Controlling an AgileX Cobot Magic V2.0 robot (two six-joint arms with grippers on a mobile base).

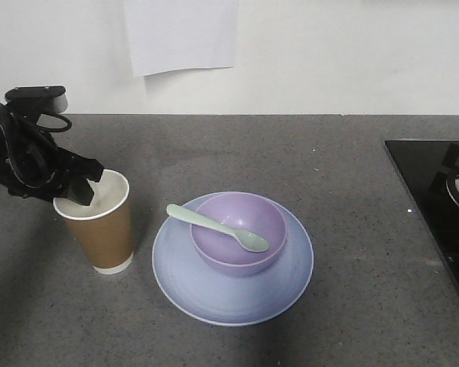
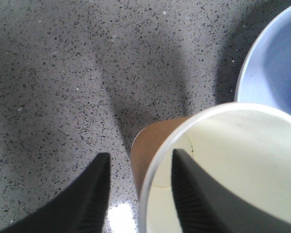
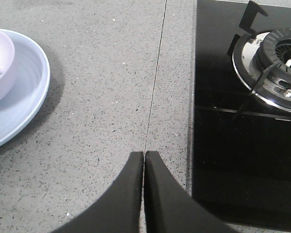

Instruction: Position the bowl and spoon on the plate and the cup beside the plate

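Cup (image 1: 101,229) stands upright on the grey counter (image 1: 344,176), just left of the plate (image 1: 214,294). Left gripper (image 2: 140,194) is spread, one finger (image 2: 194,199) inside the cup, the other outside its wall. Bowl (image 1: 233,222) sits on the plate; spoon (image 1: 214,227) lies across the bowl rim. Right gripper (image 3: 144,194) is pressed together over bare counter beside the stove (image 3: 252,121).

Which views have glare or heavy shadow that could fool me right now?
Left wrist view: a bright glare patch on the counter near the bottom edge, dark shadow bands beside the cup. Front view: soft, even light, with a reflection on the glossy cooktop. Right wrist view: even light; burner ring gleams.
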